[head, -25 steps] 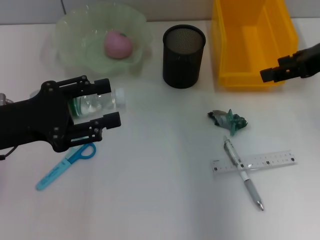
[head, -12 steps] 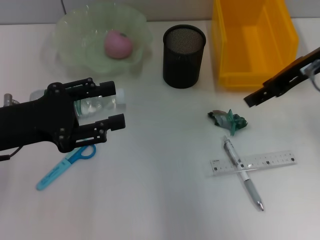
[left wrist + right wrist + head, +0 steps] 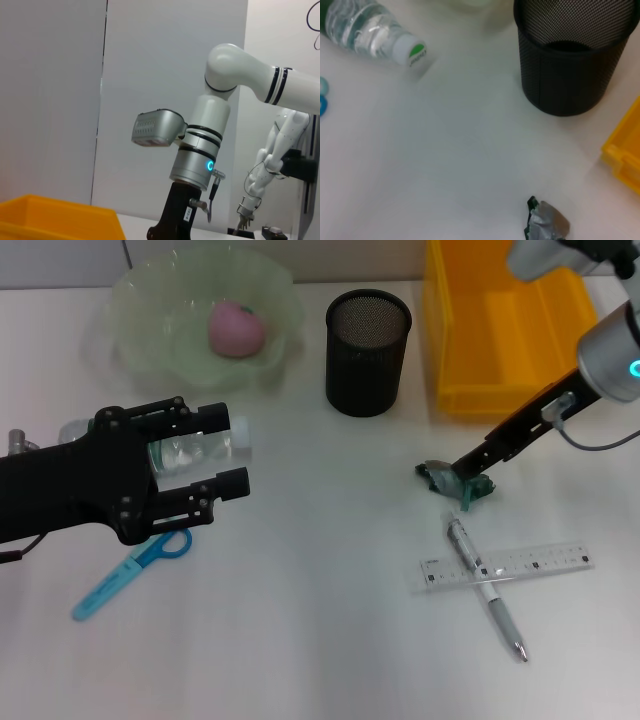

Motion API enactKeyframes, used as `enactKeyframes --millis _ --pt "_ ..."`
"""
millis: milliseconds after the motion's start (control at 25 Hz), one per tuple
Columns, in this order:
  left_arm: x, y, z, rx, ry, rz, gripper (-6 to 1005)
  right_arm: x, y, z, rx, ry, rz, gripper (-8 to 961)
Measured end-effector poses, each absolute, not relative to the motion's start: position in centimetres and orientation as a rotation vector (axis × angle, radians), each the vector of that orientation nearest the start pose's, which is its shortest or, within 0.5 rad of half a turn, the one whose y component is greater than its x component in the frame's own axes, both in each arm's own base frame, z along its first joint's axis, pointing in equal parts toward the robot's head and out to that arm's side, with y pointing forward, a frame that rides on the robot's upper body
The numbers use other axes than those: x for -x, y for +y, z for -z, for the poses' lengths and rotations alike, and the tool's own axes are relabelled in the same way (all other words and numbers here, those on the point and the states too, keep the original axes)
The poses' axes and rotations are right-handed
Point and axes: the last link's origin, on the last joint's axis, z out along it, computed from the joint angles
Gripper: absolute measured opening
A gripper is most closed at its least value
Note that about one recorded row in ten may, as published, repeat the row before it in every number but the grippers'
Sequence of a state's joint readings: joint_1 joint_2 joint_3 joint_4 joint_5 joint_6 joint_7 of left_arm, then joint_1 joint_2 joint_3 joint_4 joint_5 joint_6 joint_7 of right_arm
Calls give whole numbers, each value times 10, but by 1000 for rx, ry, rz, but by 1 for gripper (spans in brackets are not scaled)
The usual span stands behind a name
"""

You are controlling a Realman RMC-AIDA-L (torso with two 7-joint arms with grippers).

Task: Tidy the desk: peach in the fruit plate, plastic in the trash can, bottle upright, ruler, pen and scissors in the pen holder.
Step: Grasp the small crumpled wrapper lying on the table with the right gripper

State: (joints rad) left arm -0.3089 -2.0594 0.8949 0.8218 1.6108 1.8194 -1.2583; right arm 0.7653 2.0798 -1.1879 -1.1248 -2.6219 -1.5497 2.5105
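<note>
The clear bottle point(image 3: 185, 448) lies on its side beneath my open left gripper point(image 3: 222, 452); its white cap point(image 3: 409, 49) points toward the table's middle. My right gripper point(image 3: 452, 478) is coming down over the crumpled green and silver plastic point(image 3: 462, 483) point(image 3: 546, 223). The pink peach point(image 3: 236, 328) rests in the pale green fruit plate point(image 3: 130, 310). Blue scissors point(image 3: 128, 573) lie just below my left gripper. The pen point(image 3: 487, 589) lies crossed under the clear ruler point(image 3: 540, 562). The black mesh pen holder point(image 3: 368, 340) point(image 3: 575, 60) stands upright.
The yellow bin point(image 3: 505, 325) point(image 3: 50, 220) stands at the back right, beside the pen holder. The right arm's white elbow point(image 3: 200, 155) fills the left wrist view. Bare white table lies in the middle and along the front.
My right arm has swung down from beside the yellow bin toward the plastic. The left gripper has barely moved.
</note>
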Motion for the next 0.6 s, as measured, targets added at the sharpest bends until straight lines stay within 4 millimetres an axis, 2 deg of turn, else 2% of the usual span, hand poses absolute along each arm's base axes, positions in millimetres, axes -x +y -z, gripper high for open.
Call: enactKeyframes --millis 320,600 --pt "250 274 -35 2709 -268 1057 679 -184 390 14 2570 1024 454 694" --pt "250 274 -34 2709 -268 1055 680 -188 392 21 2556 1019 444 687"
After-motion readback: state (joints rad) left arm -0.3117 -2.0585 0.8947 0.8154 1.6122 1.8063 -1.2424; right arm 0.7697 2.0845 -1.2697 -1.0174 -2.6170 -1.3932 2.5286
